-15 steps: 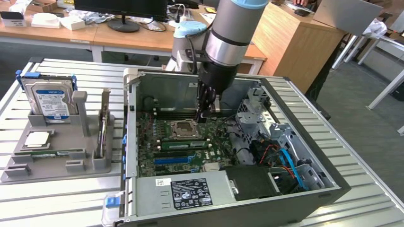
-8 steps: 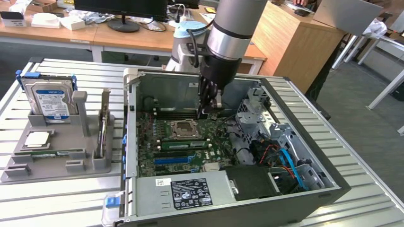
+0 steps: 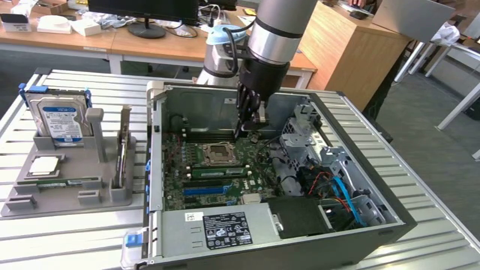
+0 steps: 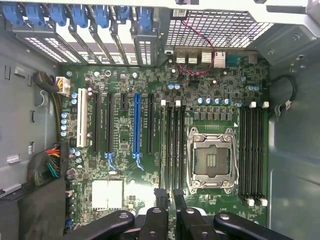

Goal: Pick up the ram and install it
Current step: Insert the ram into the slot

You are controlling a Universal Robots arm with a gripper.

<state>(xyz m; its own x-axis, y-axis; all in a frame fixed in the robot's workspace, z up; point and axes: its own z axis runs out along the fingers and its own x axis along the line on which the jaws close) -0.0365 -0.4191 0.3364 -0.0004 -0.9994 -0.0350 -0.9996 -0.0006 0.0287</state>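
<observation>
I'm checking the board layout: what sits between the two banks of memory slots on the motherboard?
The processor socket sits between one bank of memory slots and the other bank; the wrist view shows it.

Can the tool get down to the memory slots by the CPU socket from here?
Probably yes: the tool hangs inside the open case above the board, and the slots beside the socket lie uncovered, no cable crossing them.

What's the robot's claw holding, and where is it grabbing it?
Can't tell. The gripper hangs inside the computer case above the motherboard; whether it grips anything is unclear.
</observation>
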